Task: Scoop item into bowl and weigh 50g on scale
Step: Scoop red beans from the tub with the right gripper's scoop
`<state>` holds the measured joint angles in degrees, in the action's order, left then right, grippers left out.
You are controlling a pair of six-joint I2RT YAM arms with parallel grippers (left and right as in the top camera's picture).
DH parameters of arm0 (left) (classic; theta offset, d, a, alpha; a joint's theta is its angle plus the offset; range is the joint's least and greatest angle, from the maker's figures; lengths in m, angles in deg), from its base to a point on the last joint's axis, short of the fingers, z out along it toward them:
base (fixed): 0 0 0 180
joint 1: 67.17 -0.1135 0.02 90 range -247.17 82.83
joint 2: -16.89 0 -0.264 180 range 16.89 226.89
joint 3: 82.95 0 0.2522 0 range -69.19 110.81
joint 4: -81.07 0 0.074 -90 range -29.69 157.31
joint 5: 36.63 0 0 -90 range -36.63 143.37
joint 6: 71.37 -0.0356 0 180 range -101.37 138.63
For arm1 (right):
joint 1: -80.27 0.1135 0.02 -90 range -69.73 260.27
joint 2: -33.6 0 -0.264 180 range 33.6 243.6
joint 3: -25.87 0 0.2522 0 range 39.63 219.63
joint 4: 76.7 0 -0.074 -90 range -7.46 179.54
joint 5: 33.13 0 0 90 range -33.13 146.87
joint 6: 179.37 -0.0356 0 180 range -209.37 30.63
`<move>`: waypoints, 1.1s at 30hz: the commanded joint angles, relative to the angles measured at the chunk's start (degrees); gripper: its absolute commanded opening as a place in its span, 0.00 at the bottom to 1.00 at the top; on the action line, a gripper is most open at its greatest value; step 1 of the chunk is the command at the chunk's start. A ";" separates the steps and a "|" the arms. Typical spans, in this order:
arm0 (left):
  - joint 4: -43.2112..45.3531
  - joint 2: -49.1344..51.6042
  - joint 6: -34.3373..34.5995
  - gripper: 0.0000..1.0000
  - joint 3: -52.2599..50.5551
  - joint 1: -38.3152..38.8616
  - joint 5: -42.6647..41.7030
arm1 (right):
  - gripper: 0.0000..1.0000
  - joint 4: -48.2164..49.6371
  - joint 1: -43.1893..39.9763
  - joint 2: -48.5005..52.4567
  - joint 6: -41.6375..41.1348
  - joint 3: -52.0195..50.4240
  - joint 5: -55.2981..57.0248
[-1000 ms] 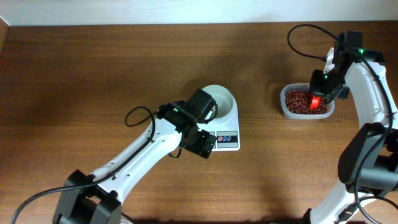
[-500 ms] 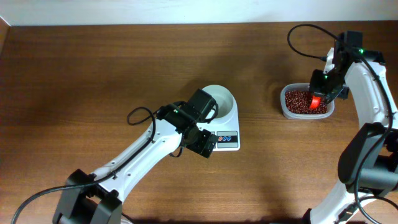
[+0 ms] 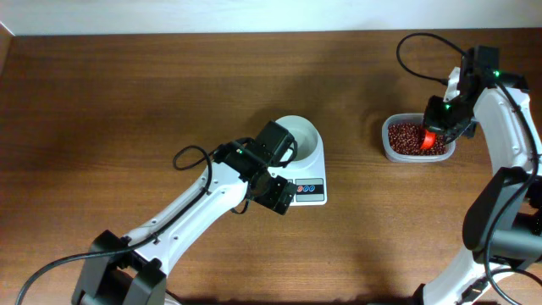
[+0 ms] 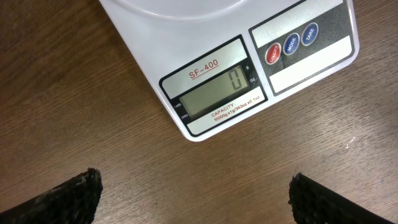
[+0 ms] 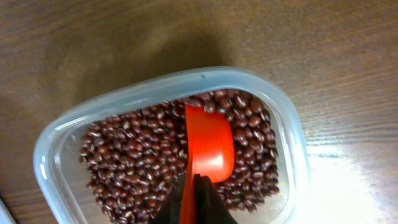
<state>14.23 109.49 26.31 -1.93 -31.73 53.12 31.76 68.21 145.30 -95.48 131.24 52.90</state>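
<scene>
The brown wooden tabletop (image 3: 127, 93) carried the white scale (image 3: 312, 188) near its middle, its display reading zero, with the white bowl (image 3: 303, 135) sitting on its platform. The left end effector (image 4: 196, 202) hovered just beside the scale's display edge, jaws spread wide and holding nothing. Well apart to the right stood a clear tub (image 5: 74, 118) of beans (image 5: 130, 168). The right end effector (image 5: 196, 208) was clamped on a red scoop (image 5: 208, 146), whose cup lay in the beans

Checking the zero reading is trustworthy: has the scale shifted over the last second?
No. The scale keeps its place relative to the tub of beans.
</scene>
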 commanded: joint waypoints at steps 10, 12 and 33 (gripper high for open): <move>0.13 0.31 -0.92 0.99 -0.63 -0.31 -0.85 | 0.04 2.69 -6.51 0.33 -0.09 -3.69 -15.32; 0.13 0.31 -0.94 0.99 -0.63 -0.31 -0.85 | 0.04 3.65 -7.48 0.33 0.13 -5.22 -17.14; 0.11 0.31 -0.92 0.99 -0.63 -0.31 -0.85 | 0.04 13.84 -10.29 1.29 1.40 -15.67 -33.83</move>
<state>14.25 109.49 26.29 -1.93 -31.73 53.12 47.17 58.25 144.09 -95.08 118.79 19.63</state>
